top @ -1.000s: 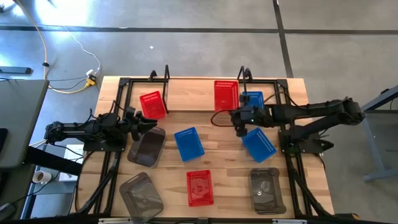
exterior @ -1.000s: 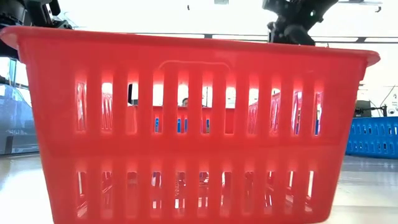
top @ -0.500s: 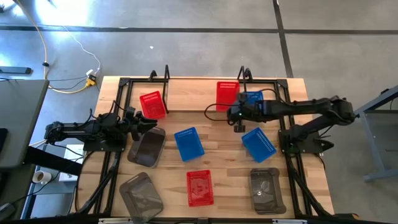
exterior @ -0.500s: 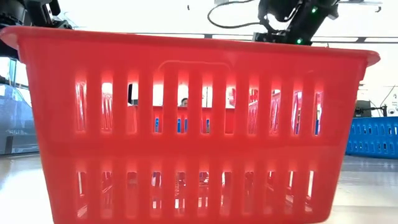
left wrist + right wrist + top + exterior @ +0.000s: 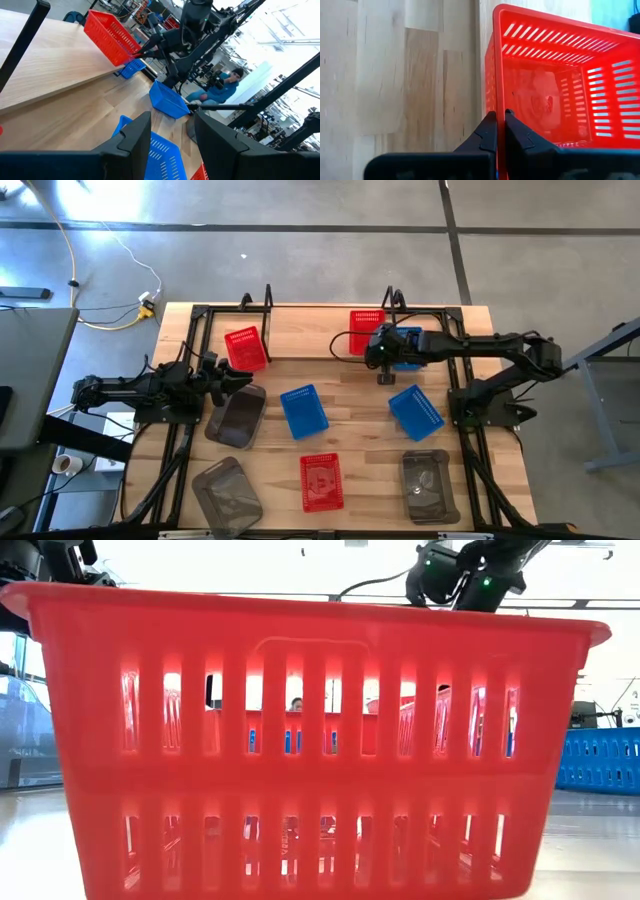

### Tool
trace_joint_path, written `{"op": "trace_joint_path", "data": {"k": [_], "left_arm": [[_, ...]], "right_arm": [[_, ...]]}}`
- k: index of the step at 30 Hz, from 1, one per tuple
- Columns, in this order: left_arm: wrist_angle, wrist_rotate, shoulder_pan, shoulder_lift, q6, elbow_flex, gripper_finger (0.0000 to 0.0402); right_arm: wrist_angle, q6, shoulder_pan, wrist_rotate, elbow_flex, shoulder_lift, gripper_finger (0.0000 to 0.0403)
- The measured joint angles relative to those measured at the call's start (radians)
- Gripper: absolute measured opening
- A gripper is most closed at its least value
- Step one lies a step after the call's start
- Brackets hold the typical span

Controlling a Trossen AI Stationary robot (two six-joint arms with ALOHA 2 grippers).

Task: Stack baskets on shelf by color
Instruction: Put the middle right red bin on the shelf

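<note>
Red, blue and grey baskets lie scattered on the wooden table. One red basket (image 5: 366, 330) stands open side up at the far edge, by the right post of the black wire shelf (image 5: 395, 300), with a blue basket (image 5: 407, 338) beside it. My right gripper (image 5: 500, 120) is shut and slants down over that red basket's near end wall (image 5: 492, 75), which it holds. My left gripper (image 5: 170, 145) waits open at the table's left, next to a grey basket (image 5: 237, 415).
More baskets: red (image 5: 245, 348) at the far left, blue (image 5: 303, 410) in the middle, blue (image 5: 416, 412) at the right, red (image 5: 321, 480) near the front edge between two grey ones (image 5: 226, 492) (image 5: 428, 483). A red basket (image 5: 300, 740) fills the low view.
My right gripper has gone toward the table's far edge and down, tipping further downward, still at the far red basket's near wall. It has stayed shut. The far red basket has come down with it; no other basket has moved.
</note>
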Motion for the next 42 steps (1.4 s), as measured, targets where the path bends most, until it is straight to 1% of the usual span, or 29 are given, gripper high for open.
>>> {"op": "trace_joint_path", "data": {"k": [3, 8, 12, 22, 42], "left_arm": [[0.0, 0.0, 0.0, 0.0, 0.0, 0.0, 0.0142], [0.0, 0.0, 0.0, 0.0, 0.0, 0.0, 0.0142], [0.0, 0.0, 0.0, 0.0, 0.0, 0.0, 0.0142], [0.0, 0.0, 0.0, 0.0, 0.0, 0.0, 0.0142], [0.0, 0.0, 0.0, 0.0, 0.0, 0.0, 0.0142]], "right_arm": [[0.0, 0.0, -0.026, -0.03, 0.0, 0.0, 0.0], [0.001, -0.001, -0.068, -0.108, 0.001, -0.001, 0.0], [0.001, -0.005, -0.089, -0.124, 0.002, -0.002, 0.0], [-0.001, -0.005, -0.096, -0.13, 0.002, -0.002, 0.0], [0.0, 0.0, -0.096, -0.098, 0.0, 0.0, 0.0]]}}
